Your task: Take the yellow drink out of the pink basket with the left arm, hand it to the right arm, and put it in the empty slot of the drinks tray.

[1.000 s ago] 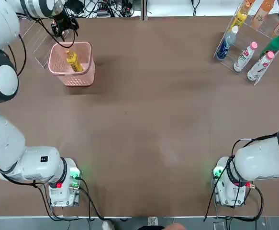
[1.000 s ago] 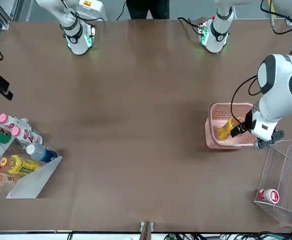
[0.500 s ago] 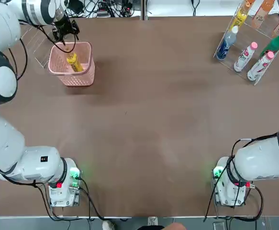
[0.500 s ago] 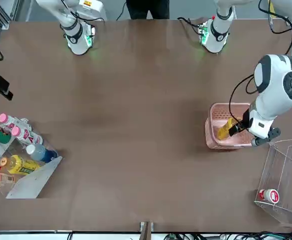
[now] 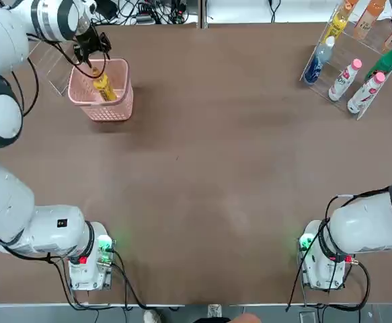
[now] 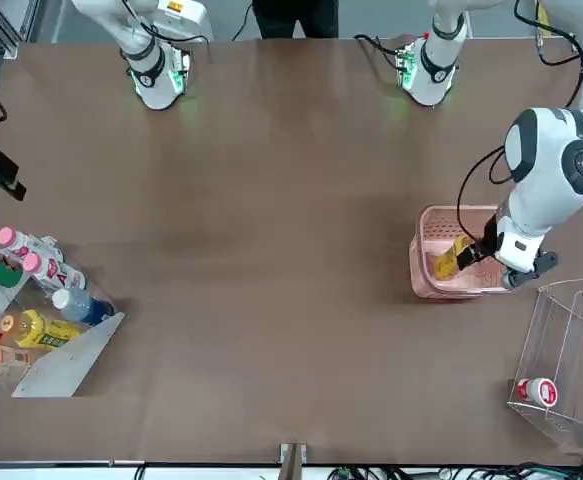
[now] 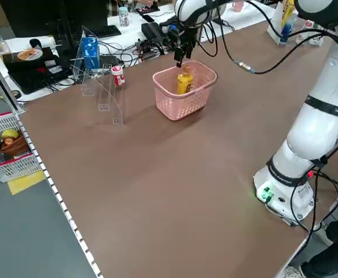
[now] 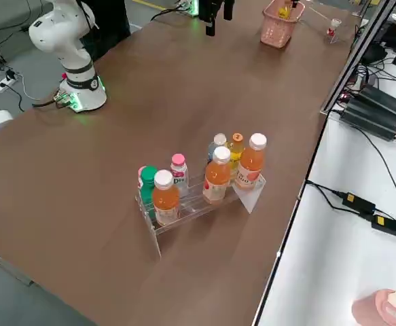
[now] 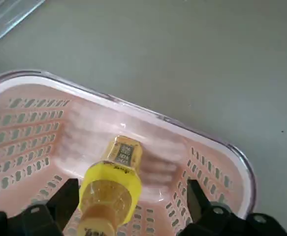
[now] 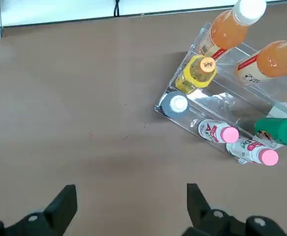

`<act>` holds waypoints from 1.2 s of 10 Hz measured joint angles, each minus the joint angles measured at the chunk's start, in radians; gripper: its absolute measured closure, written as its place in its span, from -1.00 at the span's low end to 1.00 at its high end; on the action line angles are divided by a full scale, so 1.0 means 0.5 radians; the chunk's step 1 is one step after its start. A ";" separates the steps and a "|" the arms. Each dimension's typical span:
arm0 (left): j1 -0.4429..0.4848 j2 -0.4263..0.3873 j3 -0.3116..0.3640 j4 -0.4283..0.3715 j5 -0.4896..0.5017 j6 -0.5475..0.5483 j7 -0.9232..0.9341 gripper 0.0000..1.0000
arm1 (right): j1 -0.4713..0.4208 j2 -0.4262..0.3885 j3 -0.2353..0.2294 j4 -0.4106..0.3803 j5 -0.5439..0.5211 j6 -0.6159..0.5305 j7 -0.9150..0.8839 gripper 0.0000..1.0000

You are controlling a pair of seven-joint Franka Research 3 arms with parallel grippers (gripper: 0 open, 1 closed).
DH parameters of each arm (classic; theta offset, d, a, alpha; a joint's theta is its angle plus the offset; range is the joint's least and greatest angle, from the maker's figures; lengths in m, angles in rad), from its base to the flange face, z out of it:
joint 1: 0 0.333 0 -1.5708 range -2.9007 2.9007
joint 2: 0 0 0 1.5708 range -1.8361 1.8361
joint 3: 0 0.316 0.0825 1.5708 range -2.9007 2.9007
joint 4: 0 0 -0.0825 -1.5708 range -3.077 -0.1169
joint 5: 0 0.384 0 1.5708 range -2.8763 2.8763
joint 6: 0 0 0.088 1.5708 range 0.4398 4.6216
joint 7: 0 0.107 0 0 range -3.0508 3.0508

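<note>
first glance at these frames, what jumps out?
The left gripper hangs open right over the yellow drink, which leans in the pink basket at the table's far left corner. Across the table, at the far right corner, sits the drinks tray with its colourful bottles. The right gripper is open, hovering short of that tray over bare table.

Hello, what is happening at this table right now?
The left gripper is open and lowered over the pink basket, its fingers on either side of the yellow drink, which stands tilted inside; it has not closed on the bottle. The right gripper is open too and hangs idle above the table near the drinks tray, which already holds several bottles.
</note>
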 joint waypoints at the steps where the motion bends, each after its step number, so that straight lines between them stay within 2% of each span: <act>1: 0.000 -0.009 0.002 -0.034 0.000 0.025 0.000 -0.94 | 0.000 0.000 0.000 0.000 0.000 0.000 0.000 -0.97; 9: 0.007 -0.119 0.013 -0.179 0.000 0.028 0.002 -0.90 | 0.000 0.000 0.000 0.000 0.000 0.000 0.000 -0.97; 12: 0.010 -0.134 0.017 -0.194 0.000 0.029 0.002 -0.79 | 0.000 0.000 0.000 0.000 0.000 0.000 0.000 -0.97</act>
